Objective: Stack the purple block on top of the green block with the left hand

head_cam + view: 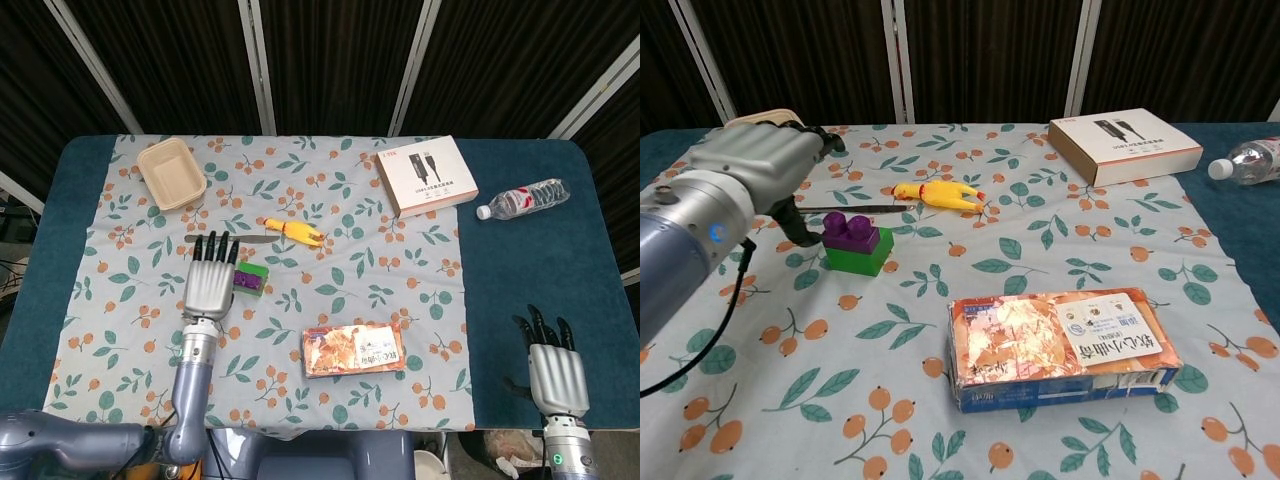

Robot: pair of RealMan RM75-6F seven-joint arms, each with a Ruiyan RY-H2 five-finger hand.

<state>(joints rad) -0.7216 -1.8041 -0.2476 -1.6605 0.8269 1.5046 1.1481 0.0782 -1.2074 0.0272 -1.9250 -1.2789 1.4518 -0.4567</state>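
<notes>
Small purple studded plastic block [850, 233] seated squarely on the larger green plastic block [862, 254], the pair standing on the leaf-and-berry printed tablecloth [1040, 250] just in front of the thin dark-handled knife [855, 209] and the yellow rubber chicken toy [938, 195]. Silver-backed left hand [765, 160] raised beside the stack, fingers loose and apart, grasping nothing and, in the chest view, clear of both blocks. Seen from the head view, left hand [211, 280] just to the left of the purple block [247, 279], no contact visible. Right hand [557, 372] raised over the near edge of the blue table [540, 260], fingers extended, empty. Stacking judged complete, purple sitting level on green with no tilt apparent; only pulling the left arm away without nudging the stack judged to be left.
</notes>
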